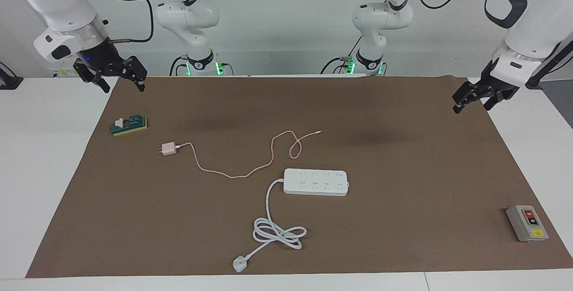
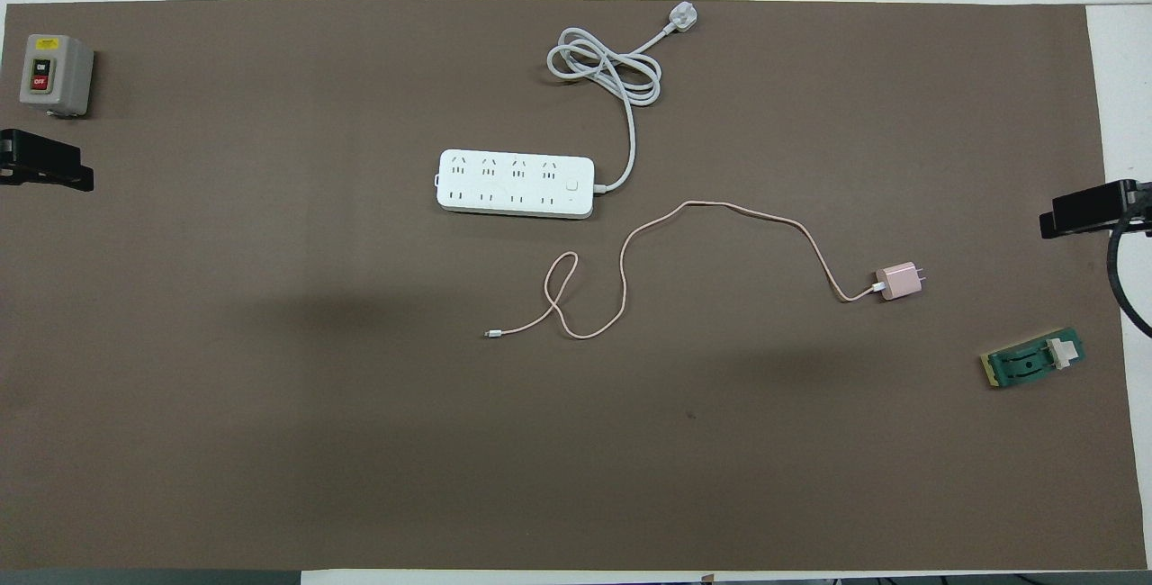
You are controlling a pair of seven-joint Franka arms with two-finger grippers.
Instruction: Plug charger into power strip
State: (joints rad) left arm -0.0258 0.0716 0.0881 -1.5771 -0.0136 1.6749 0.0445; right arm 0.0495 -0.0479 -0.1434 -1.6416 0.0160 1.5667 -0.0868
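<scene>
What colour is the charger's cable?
Pale pink, matching the charger; the cable shows best in the overhead view.

Both white Franka arms are waiting, elbows up, wrists angling down. The black two-finger right gripper (image 1: 114, 75) is hanging at 10 o'clock in the facing view, fingers apart. The black two-finger left gripper (image 1: 475, 97) is hanging at 2 o'clock, fingers apart, holding nothing.
</scene>
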